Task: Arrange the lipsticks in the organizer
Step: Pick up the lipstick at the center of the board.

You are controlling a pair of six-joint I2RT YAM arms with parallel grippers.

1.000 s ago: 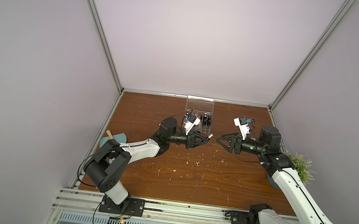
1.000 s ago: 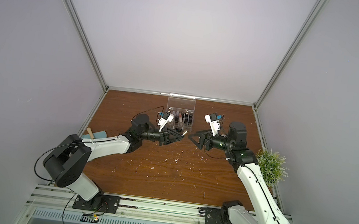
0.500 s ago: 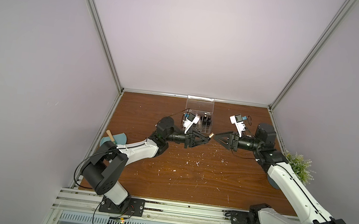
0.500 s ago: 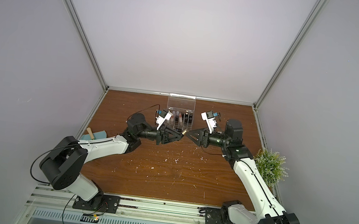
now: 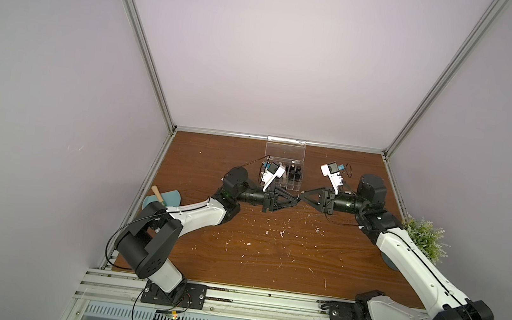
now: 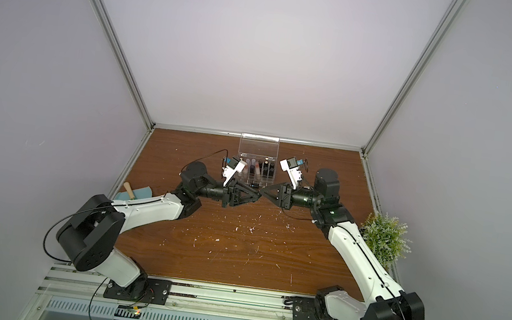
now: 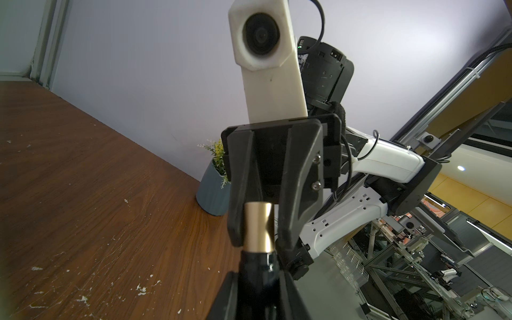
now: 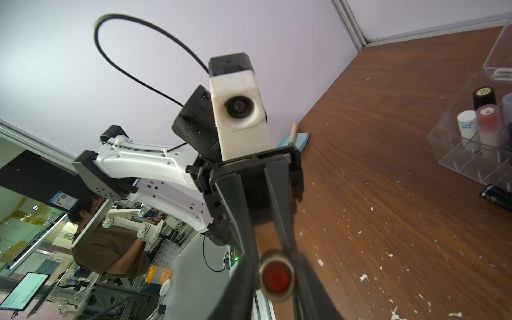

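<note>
Gripping a black-and-gold lipstick [image 7: 259,230] by its black base, the left end effector [image 5: 296,200] meets the right end effector [image 5: 304,196], which is closing on the gold end, the organizer [image 5: 294,185] standing just behind both tips.

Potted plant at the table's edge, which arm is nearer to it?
Right. The right arm runs just beside the potted plant; the left arm lies across the table, next to the blue dustpan.

Gold-black lipstick [image 7: 259,224] midair, near organizer [image 8: 454,158]
</note>
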